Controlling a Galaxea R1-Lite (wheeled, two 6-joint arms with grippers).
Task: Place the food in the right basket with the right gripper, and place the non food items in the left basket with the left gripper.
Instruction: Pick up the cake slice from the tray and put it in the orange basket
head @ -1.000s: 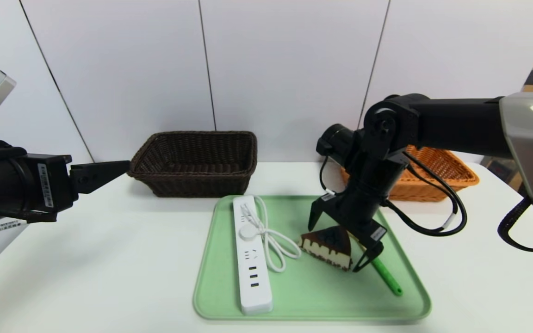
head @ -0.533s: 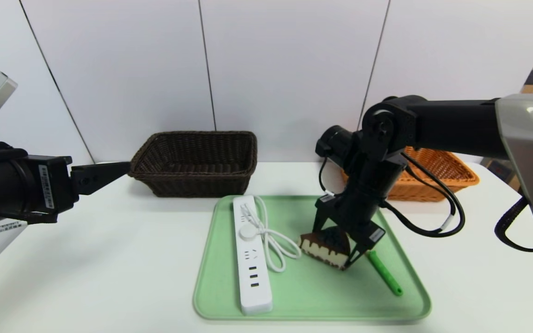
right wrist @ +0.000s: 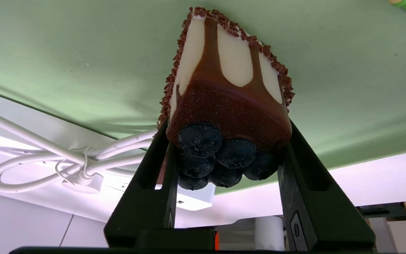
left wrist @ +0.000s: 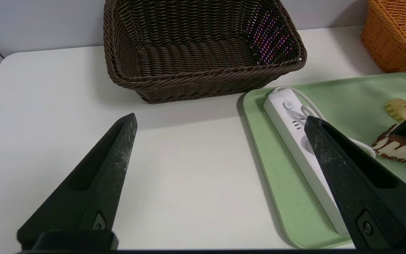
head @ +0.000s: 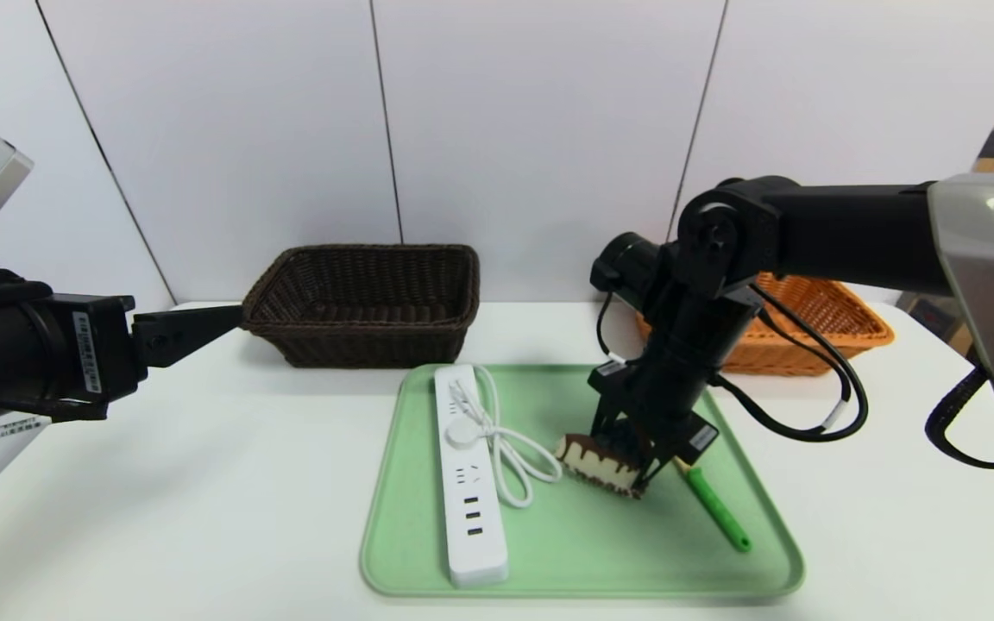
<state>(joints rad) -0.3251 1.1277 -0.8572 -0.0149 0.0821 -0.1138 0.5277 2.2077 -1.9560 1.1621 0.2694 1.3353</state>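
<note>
The food, a chocolate cake slice [head: 594, 466] topped with blueberries, lies on the green tray [head: 583, 561]. My right gripper [head: 620, 461] comes down over it, and the two fingers press against the slice's [right wrist: 229, 88] sides, shut on it [right wrist: 227, 123]. The white power strip [head: 468, 483] with its coiled cord lies on the tray's left half. Just right of the cake is the pasta spoon's green handle [head: 717, 509]; its yellow head [left wrist: 397, 109] shows beyond the cake. My left gripper [head: 195, 323] hovers open [left wrist: 220, 118] over the bare table, left of the dark brown left basket [head: 363, 302]. The orange right basket [head: 816, 328] stands behind the right arm.
The left basket [left wrist: 203, 49] and the right basket [left wrist: 397, 38] stand at the back of the white table, against a white panelled wall. The tray [left wrist: 277, 169] lies in front of them at the middle right. Black cables loop from the right arm over the tray's right edge.
The right gripper's fingers have come in from wide open onto the sides of the cake slice. The left arm has stayed almost still.
</note>
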